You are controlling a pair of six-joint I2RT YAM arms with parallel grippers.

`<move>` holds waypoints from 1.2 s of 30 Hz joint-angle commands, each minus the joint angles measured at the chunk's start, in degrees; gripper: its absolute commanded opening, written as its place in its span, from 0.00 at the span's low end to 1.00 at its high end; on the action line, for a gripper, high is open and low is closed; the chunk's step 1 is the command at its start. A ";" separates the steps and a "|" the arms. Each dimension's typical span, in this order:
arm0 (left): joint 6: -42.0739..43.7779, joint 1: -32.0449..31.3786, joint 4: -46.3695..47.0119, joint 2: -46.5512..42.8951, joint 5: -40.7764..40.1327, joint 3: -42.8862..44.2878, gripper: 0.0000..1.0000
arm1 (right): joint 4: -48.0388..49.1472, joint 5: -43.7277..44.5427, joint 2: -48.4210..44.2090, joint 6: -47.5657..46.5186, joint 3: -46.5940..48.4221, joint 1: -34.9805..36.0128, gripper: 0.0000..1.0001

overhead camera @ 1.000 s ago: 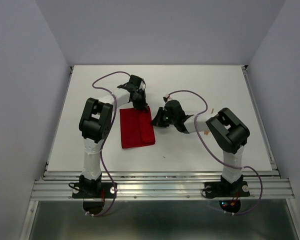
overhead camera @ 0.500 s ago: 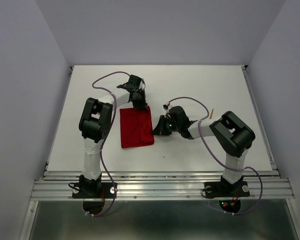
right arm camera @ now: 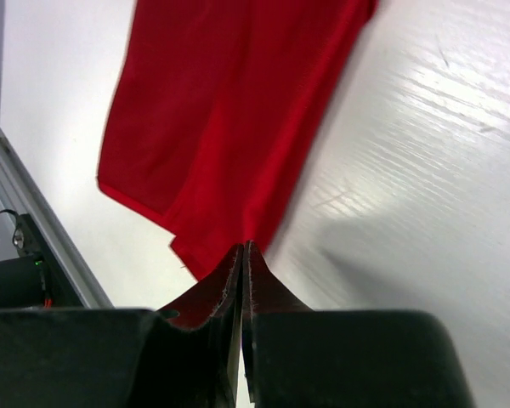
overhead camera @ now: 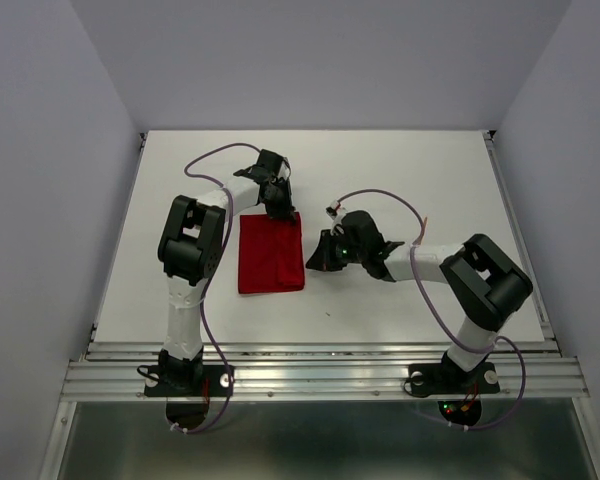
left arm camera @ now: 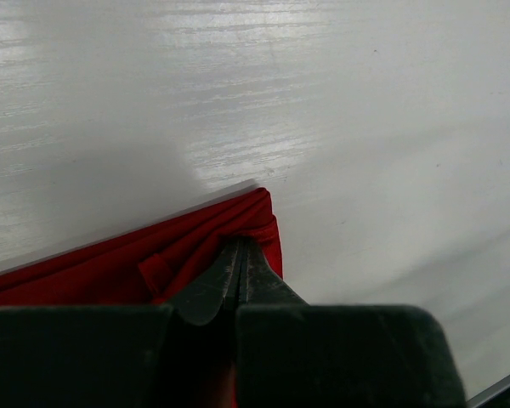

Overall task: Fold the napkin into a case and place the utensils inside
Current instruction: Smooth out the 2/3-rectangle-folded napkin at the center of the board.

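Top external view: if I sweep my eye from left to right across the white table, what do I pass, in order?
left arm's elbow → folded red napkin → right hand → thin orange utensil → right arm's elbow. The left hand sits over the napkin's far corner, so it has no clear place in the order.

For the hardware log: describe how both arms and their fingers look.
Both arms alike: left arm and right arm have white tube links between chunky black joint housings, black bases, and a thin purple cable looping along each. The fingers are dark, matte, tapering to slim tips.
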 commanded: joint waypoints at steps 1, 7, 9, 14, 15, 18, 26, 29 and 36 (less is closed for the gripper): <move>1.02 0.18 -1.88 1.72 -1.75 0.86 0.00 | -1.14 0.56 -3.80 -2.37 0.70 1.45 0.05; 0.84 0.26 -1.97 1.81 -1.66 1.12 0.00 | -0.79 -1.46 -0.12 -2.46 2.02 3.20 0.05; 0.84 0.26 -1.97 1.72 -1.75 1.12 0.00 | 0.00 -1.82 2.68 -2.46 1.75 3.81 0.05; 0.84 0.26 -2.15 1.80 -1.57 1.12 0.00 | 0.35 -2.08 7.18 -3.25 1.05 4.35 0.04; 0.93 0.26 -2.06 1.72 -1.57 1.12 0.00 | 0.35 -2.17 7.18 -3.26 0.88 4.35 0.04; 0.93 0.26 -1.97 1.72 -1.66 0.86 0.00 | -0.43 -0.86 4.73 -3.87 0.61 4.35 0.04; 0.84 0.26 -1.80 1.63 -1.57 0.60 0.00 | -4.22 -0.06 -0.90 -4.93 4.21 4.95 0.04; 0.76 0.26 -1.80 1.72 -1.57 0.68 0.00 | -4.31 -0.24 -0.73 -5.01 5.18 5.48 0.04; 0.84 0.26 -1.80 1.63 -1.57 0.60 0.00 | -1.76 -3.65 4.80 -4.49 4.39 6.02 0.04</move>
